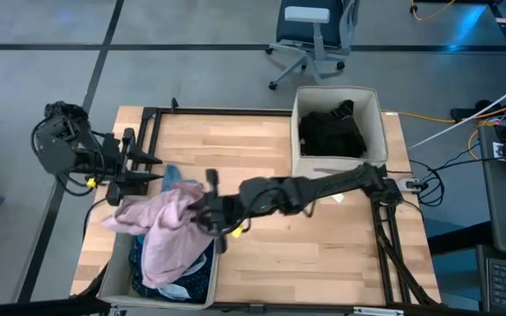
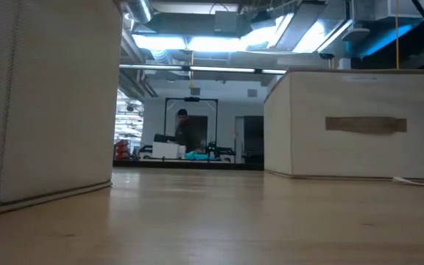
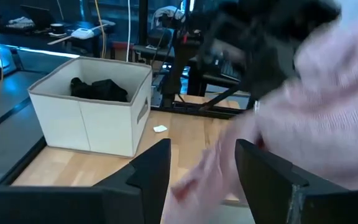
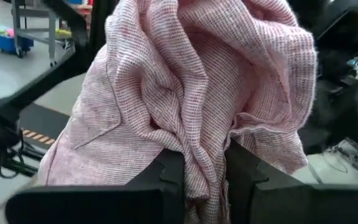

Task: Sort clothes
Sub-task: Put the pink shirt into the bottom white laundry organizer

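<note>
The pink patterned top [image 1: 167, 230] hangs bunched from my right gripper [image 1: 211, 215] over the beige bin [image 1: 112, 279] at the table's near left corner. It fills the right wrist view [image 4: 185, 81]. My right gripper [image 4: 205, 163] is shut on it. My left gripper [image 1: 152, 168] is open at the table's left side, just far of the top. In the left wrist view the top [image 3: 328, 106] shows blurred beyond and between its open fingers [image 3: 204, 155]; I cannot tell whether they touch it. A blue cloth [image 1: 172, 175] lies by the left gripper. My right gripper pinches a bunched fold of the pink top [image 4: 205, 140] between its two fingers, several layers gathered together. It reaches in from the table's right side. The cloth hangs slack around the fingers and drapes down over the near-left bin.
The near-left bin holds blue and dotted garments [image 1: 183, 285]. A second beige bin [image 1: 299, 132] at the far right holds black pieces [image 1: 332, 132]. In the low view the two bins' walls [image 2: 43, 103] [image 2: 359, 125] stand on either side of bare wood. A person [image 2: 186, 131] stands far behind.
</note>
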Controlling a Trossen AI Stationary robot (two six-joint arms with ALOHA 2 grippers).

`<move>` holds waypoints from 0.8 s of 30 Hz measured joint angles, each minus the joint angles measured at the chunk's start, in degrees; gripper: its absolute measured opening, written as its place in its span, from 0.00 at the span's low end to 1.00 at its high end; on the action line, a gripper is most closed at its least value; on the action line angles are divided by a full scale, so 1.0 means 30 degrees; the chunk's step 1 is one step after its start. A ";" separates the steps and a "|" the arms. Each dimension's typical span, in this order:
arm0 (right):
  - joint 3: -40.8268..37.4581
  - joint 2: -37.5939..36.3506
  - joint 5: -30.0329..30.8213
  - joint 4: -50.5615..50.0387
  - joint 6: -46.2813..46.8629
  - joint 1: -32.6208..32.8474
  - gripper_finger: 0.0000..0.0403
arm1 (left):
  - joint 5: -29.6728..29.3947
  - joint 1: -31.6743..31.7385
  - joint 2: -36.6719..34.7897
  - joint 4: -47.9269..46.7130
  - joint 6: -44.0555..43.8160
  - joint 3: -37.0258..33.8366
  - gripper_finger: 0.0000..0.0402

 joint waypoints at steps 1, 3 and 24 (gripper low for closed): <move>0.0000 0.0336 0.0000 0.0340 -0.0165 -0.0007 0.16 | -0.0006 -0.0003 -0.0078 0.0005 -0.0008 0.0000 0.43; 0.0000 0.0965 -0.0007 0.0459 -0.0259 -0.0015 0.16 | -0.0023 0.0000 -0.0076 -0.0028 -0.0047 0.0000 0.43; 0.0029 0.5527 0.0326 -0.2129 0.0906 -0.0152 0.61 | 0.0001 0.0000 0.0652 -0.2790 -0.2032 -0.0015 0.43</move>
